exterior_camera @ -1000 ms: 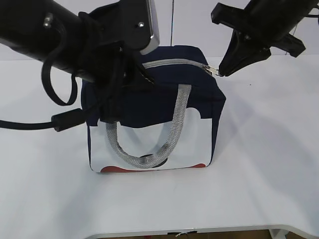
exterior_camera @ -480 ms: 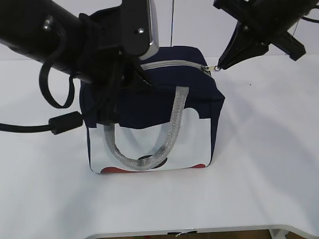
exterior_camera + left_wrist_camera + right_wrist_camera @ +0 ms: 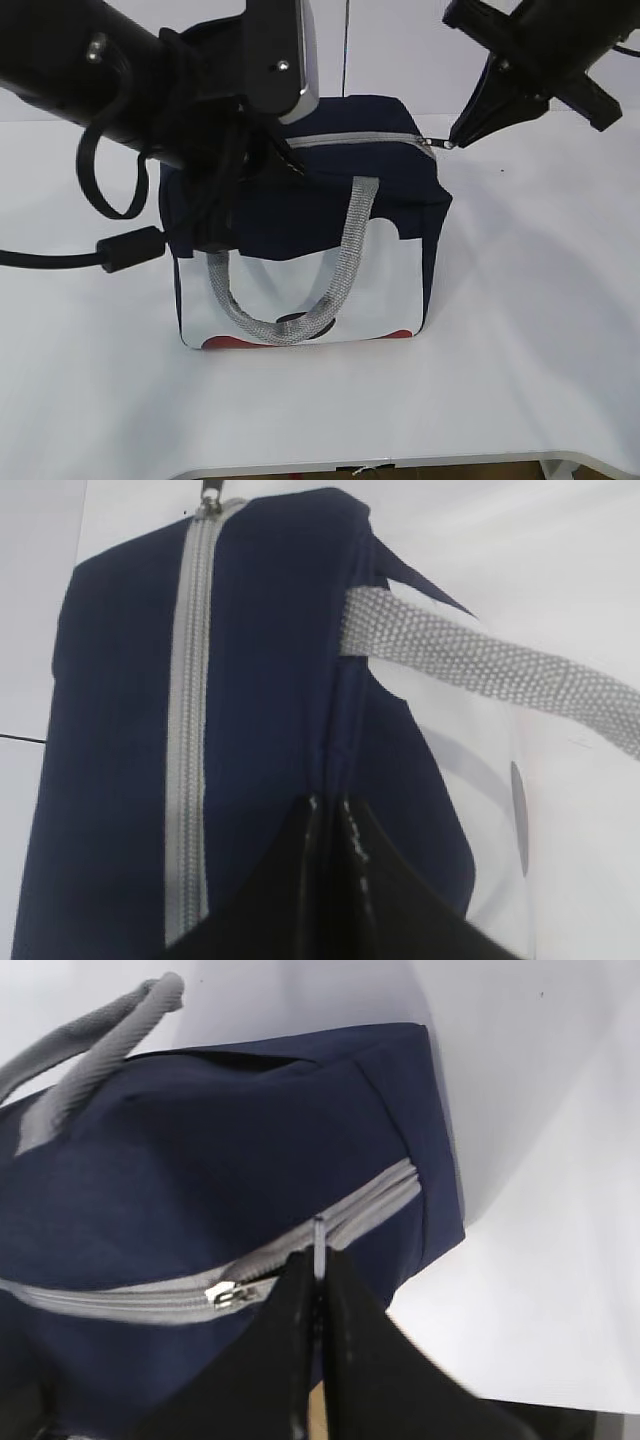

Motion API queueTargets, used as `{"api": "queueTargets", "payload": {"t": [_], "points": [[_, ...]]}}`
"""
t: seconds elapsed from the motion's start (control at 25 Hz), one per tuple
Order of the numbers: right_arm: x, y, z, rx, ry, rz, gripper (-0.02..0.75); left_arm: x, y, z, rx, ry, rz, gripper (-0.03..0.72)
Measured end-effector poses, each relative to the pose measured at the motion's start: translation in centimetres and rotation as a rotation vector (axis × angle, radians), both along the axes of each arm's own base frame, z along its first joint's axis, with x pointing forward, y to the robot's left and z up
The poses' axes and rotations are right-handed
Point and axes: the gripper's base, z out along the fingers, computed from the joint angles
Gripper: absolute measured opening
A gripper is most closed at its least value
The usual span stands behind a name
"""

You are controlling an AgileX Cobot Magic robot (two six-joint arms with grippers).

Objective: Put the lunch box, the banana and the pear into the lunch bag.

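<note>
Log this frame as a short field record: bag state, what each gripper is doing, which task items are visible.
bag: navy lunch bag upright on white table
zipper: grey zipper looks closed along the top
left gripper: left gripper shut on the bag's top edge fabric
right gripper: right gripper shut on the ring pull at the zipper's end
handle: grey handle hangs down the white side
lunch box, banana, pear: none visible

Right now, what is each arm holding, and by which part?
The right gripper is shut on the ring pull of the bag's zipper. The left gripper pinches the bag by its top edge seam.
</note>
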Motion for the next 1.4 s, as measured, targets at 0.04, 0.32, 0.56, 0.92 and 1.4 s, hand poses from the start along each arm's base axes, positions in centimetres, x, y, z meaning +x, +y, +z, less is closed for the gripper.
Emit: {"api": "queueTargets", "payload": {"t": [0.04, 0.32, 0.56, 0.92, 1.4], "points": [[0.1, 0.0, -0.2, -0.005, 0.003, 0.006, 0.018, 0.0, 0.0, 0.0, 0.002, -0.001, -0.001, -0.013], [0.4, -0.7, -0.8, -0.106, -0.019, 0.035, 0.018, 0.5, 0.6, 0.0, 0.008, -0.005, 0.025, -0.013], [0.8, -0.7, -1.7, -0.129, -0.010, 0.062, 0.018, 1.8, 2.0, 0.0, -0.008, 0.008, 0.099, -0.013], [2.2, -0.2, -4.5, -0.127, 0.037, 0.134, 0.018, 2.3, 2.8, 0.2, -0.012, 0.003, 0.128, -0.013], [4.1, 0.3, -6.5, -0.118, -0.063, 0.204, 0.018, 3.2, 4.1, 0.2, -0.013, 0.001, 0.174, -0.013]]}}
